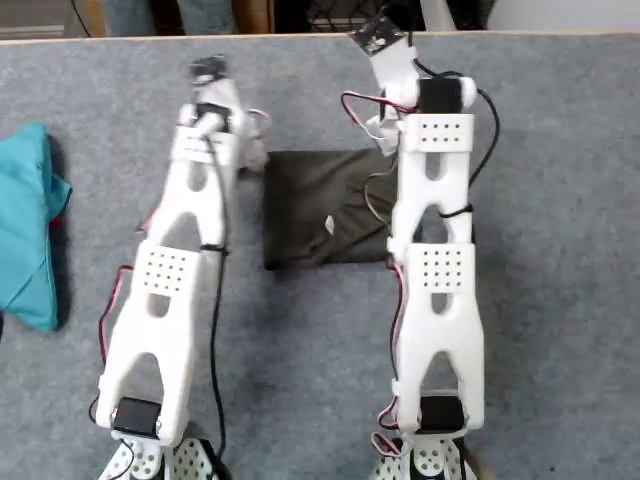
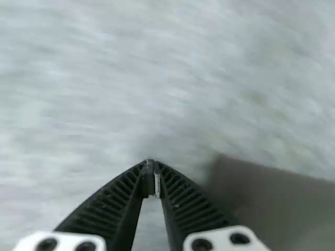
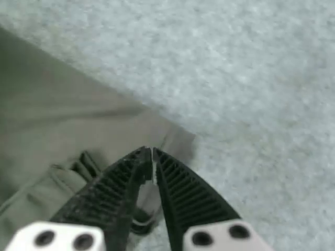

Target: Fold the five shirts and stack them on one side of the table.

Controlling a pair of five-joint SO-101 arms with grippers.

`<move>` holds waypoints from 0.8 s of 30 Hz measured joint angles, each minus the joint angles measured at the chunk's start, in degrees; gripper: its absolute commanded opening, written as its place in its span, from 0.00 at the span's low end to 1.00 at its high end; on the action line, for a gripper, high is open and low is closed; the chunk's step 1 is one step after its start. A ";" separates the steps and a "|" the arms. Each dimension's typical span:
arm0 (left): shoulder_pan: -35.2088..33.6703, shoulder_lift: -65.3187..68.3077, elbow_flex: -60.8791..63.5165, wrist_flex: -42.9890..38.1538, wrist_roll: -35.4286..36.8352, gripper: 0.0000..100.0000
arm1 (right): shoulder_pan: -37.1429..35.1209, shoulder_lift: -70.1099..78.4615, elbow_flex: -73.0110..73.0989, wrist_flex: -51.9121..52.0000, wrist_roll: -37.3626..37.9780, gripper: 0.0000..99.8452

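Note:
A dark olive shirt (image 1: pixel 310 210) lies folded into a rectangle on the grey mat, between the two arms. A teal shirt (image 1: pixel 28 225) lies folded at the table's left edge, with a bit of red cloth showing at its side. My left gripper (image 2: pixel 150 168) is shut and empty, low over bare mat just beside a corner of the olive shirt (image 2: pixel 272 201). My right gripper (image 3: pixel 152 152) is shut too, its tips over a corner of the olive shirt (image 3: pixel 57 120), where a fold and a seam show.
The left arm (image 1: pixel 190 200) stretches along the olive shirt's left side. The right arm (image 1: pixel 435 200) covers its right edge. Grey mat (image 1: pixel 560 250) lies open to the right and in front of the shirt. The table's far edge (image 1: pixel 300 35) runs along the top.

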 measured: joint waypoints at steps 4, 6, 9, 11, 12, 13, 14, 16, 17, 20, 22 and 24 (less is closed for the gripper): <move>-2.73 0.00 -10.81 9.32 -2.90 0.03 | -3.16 0.00 0.00 0.09 0.00 0.01; -3.25 -0.44 -11.60 11.60 -5.98 0.03 | -4.75 0.00 0.00 0.09 0.00 0.01; -5.36 -0.97 -11.43 12.84 -10.55 0.03 | -6.51 0.00 0.26 0.09 -0.79 0.01; -7.21 -1.67 -10.90 13.10 -12.57 0.03 | -7.30 0.00 2.02 0.09 -3.34 0.01; -7.91 -1.67 -10.64 13.27 -13.63 0.03 | -7.56 0.00 3.52 0.09 -4.84 0.01; -8.44 -1.85 -10.02 13.27 -14.86 0.03 | -7.82 0.00 5.63 0.09 -6.42 0.01; -8.88 -1.93 -8.97 13.27 -16.09 0.03 | -8.09 0.00 7.91 0.09 -7.74 0.01; -9.58 -2.37 -5.89 13.27 -18.90 0.03 | -8.26 0.09 12.40 0.09 -10.02 0.01; -9.76 -3.08 -3.60 13.27 -20.22 0.03 | -8.26 0.09 14.51 0.09 -11.16 0.01; -9.85 -7.91 4.40 13.27 -22.24 0.03 | -8.09 0.09 19.60 0.00 -13.89 0.01; -9.76 -12.66 10.99 13.27 -22.51 0.03 | -7.56 -0.62 23.03 0.00 -15.12 0.01; -9.49 -17.85 17.58 13.27 -22.77 0.03 | -6.68 -2.99 27.08 0.00 -15.47 0.01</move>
